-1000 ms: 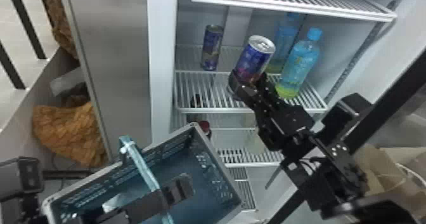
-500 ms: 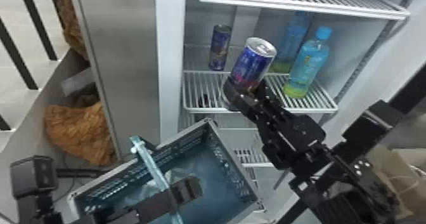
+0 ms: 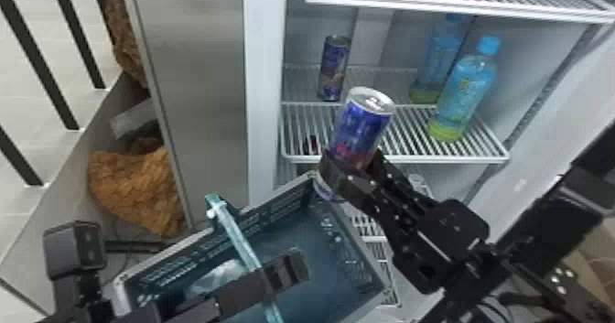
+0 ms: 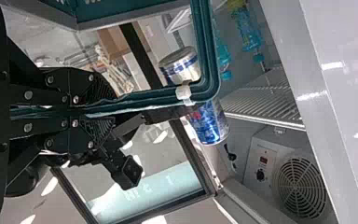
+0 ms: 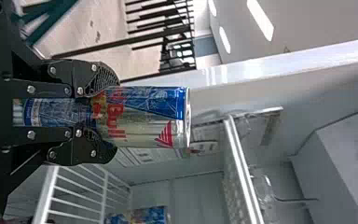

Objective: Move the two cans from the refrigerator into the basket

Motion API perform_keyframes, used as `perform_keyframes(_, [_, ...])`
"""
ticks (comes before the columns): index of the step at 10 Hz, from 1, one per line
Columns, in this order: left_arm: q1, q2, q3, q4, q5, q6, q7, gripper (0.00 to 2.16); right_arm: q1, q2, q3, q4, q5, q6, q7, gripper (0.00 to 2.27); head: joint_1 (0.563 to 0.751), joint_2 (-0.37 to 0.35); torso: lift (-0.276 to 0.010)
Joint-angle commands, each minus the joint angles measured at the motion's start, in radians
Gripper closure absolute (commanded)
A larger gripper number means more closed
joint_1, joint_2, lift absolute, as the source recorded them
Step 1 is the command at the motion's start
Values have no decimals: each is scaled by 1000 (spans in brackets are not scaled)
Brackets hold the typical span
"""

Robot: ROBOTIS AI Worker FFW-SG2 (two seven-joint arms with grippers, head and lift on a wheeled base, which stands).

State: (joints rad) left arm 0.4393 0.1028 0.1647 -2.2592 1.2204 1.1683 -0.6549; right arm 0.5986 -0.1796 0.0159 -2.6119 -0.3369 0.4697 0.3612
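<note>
With my right gripper point(image 3: 351, 162) I am clamping one can point(image 3: 361, 130) around its lower half, near the head view's centre. Its long axis is leaning, lid toward the upper right, base toward the lower left, where it is overlapping the upper corner of the basket point(image 3: 350, 249); I cannot tell whether it is clearing the rim. The basket's opening is lying to my gripper's lower left, so I judge the coming move as left and inward, then down. My left gripper point(image 4: 112, 111) is closed on the basket's handle point(image 3: 238, 235). Farther out, the second can point(image 3: 334, 68) is standing upright on the refrigerator shelf point(image 3: 412, 158), upper centre of the frame, with my right arm probably the better placed for it.
</note>
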Motion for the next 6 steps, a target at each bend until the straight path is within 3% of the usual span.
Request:
perform_keyframes(1, [0,-2,1,0,0,0,0,1202,35,-1,-14,-30,2,38,12,1211,695,-131,-35])
perform_keyframes(6, [0,-3,3,0,2,-2,0,1202,108,-1,-42,-74,24,163,97,1211,695,-125,-35])
